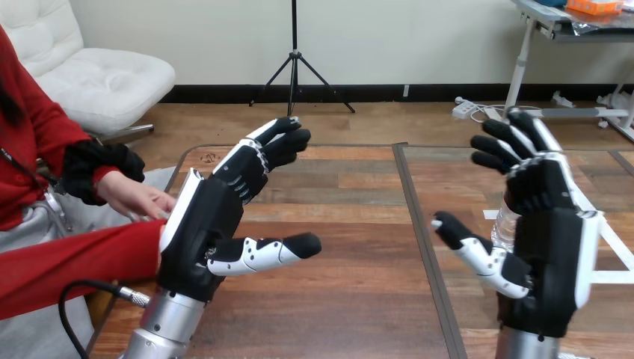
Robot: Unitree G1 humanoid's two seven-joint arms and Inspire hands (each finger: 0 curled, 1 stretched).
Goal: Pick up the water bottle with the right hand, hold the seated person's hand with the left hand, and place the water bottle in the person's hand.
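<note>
Over table (351, 288), left robot hand (202, 224), right robot hand (549, 254) hover open.

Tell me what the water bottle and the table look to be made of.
Water bottle: likely clear plastic, glossy; the table shows through it, though the right hand covers most of it. Table: wood or wood-look planks, smooth with a slight sheen; grain and board seams show.

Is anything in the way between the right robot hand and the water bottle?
Nothing visible. The water bottle stands just beyond the open right robot hand, which partly hides it.
</note>
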